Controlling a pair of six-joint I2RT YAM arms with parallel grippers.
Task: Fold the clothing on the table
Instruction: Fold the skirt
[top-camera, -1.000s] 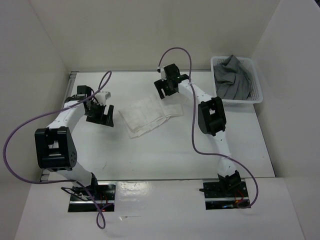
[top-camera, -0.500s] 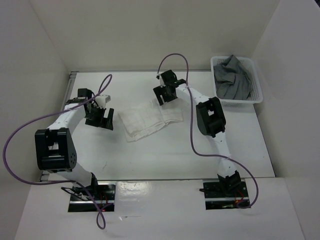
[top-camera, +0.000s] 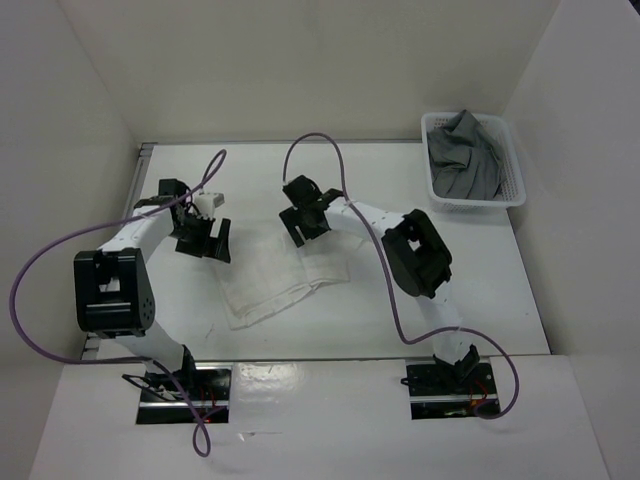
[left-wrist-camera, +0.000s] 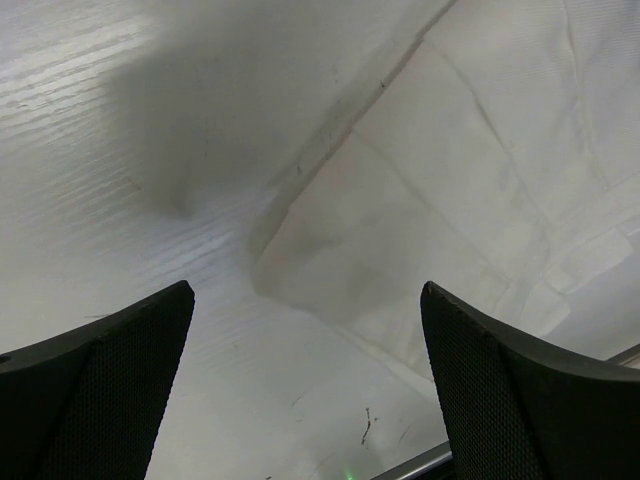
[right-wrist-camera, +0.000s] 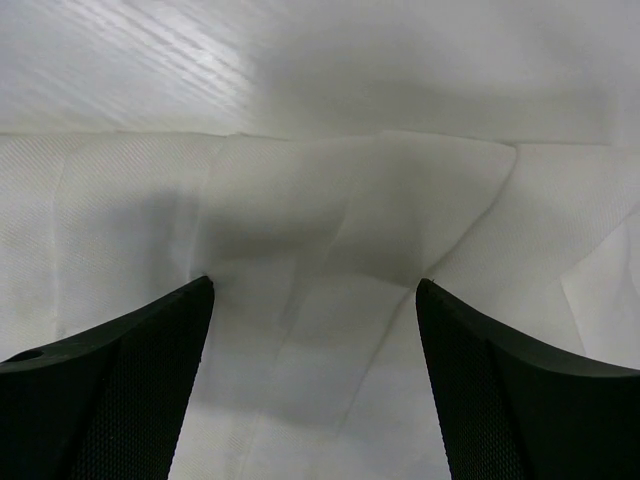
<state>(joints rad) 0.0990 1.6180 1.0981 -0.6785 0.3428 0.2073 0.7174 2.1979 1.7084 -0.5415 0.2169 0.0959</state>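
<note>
The clothing (top-camera: 268, 283) is a white, folded, creased piece lying flat on the table (top-camera: 480, 285), left of centre. My right gripper (top-camera: 306, 228) stands open at its far edge, the fingers straddling the fabric; in the right wrist view the clothing (right-wrist-camera: 320, 230) fills the space under and between the black fingers (right-wrist-camera: 120, 380), and nothing is gripped. My left gripper (top-camera: 206, 246) is open just left of the clothing's far-left corner. In the left wrist view that corner of the clothing (left-wrist-camera: 450, 180) lies ahead of the gripper (left-wrist-camera: 305, 295), over bare table (left-wrist-camera: 150, 220).
A white mesh basket (top-camera: 512, 170) holding a grey garment (top-camera: 465, 150) stands at the far right corner. A metal rail (top-camera: 142, 160) runs along the table's left edge. White walls close in the far and side edges. Purple cables loop over both arms.
My right gripper has moved left and toward the near edge, and the clothing has slid with it toward the near left. The left gripper has hardly moved.
</note>
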